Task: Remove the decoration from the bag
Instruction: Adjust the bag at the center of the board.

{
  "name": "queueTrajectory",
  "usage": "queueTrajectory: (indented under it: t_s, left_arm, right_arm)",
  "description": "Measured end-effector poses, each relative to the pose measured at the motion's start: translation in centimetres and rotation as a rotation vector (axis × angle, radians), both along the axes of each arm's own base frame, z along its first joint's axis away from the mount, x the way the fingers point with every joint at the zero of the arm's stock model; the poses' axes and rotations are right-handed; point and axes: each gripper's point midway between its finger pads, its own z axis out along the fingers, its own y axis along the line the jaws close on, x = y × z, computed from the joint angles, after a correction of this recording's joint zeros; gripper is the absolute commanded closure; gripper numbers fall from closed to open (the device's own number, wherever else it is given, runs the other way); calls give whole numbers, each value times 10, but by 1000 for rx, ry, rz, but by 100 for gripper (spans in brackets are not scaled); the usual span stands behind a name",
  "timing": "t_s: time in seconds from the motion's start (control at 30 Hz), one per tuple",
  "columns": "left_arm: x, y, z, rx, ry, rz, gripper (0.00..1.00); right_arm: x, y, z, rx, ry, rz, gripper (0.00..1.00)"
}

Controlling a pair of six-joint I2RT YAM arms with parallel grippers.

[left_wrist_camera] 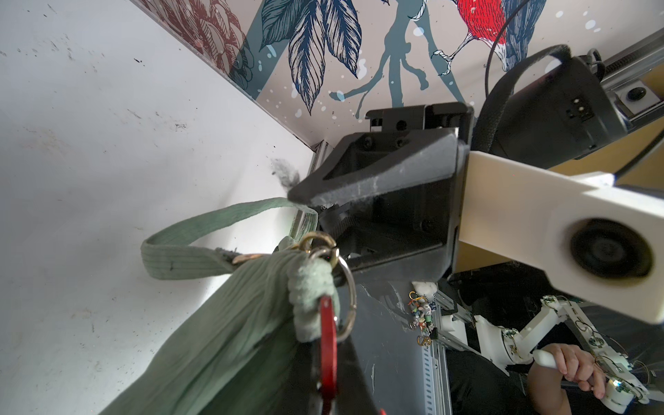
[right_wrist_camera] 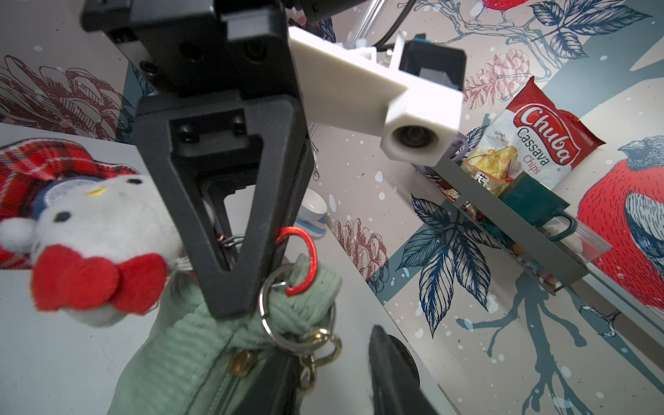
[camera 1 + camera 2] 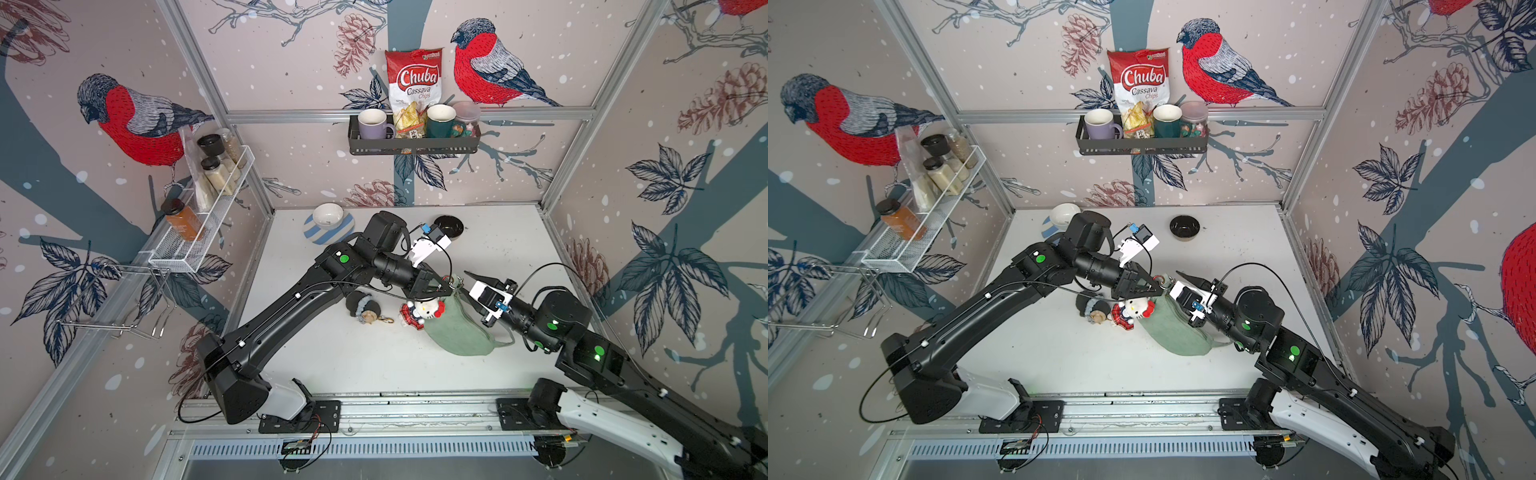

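Right now the bag point(image 3: 457, 332) hangs toward the right side of the desk point(image 3: 332, 365), its sage-green body in the air above the surface while one end is lifted to where the two arms meet. That raised end carries a silver key ring point(image 2: 266, 312), small gold clasps point(image 2: 321, 339) and a red loop point(image 2: 309, 251) threaded through the ring.

The left gripper point(image 3: 449, 289) has its jaws pressed together. In the left wrist view the red loop lies pinched between them, just beside the bag's corded end. The Hello Kitty plush point(image 3: 424, 311) – white face, red bow, plaid dress – hangs just below those jaws, touching the bag's upper edge.

The right gripper point(image 2: 328, 350) faces it with its jaws partly apart – the gold clasps and the end of the strap point(image 1: 187, 248) lie in the gap, but I cannot tell whether either jaw touches them.

A second, dark plush charm point(image 3: 362, 306) lies on the desk left of the Hello Kitty plush, apart from the bag.
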Motion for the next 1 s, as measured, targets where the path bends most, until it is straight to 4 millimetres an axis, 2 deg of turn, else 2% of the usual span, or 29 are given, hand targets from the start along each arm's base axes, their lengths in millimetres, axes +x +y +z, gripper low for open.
queueTrajectory:
  t_s: [0.1, 0.17, 0.53, 1.0]
  left_arm:
    - [0, 0, -3, 4, 12, -3, 100]
    - [1, 1, -7, 13, 20, 1, 100]
    - [4, 5, -10, 20, 67, 27, 100]
    - [0, 7, -5, 8, 90, 26, 100]
  right_arm:
    - [-4, -3, 1, -2, -13, 5, 48]
    - [-9, -1, 7, 15, -27, 33, 47]
    - [-14, 9, 10, 6, -31, 81, 51]
    - [-15, 15, -2, -57, -11, 106, 55]
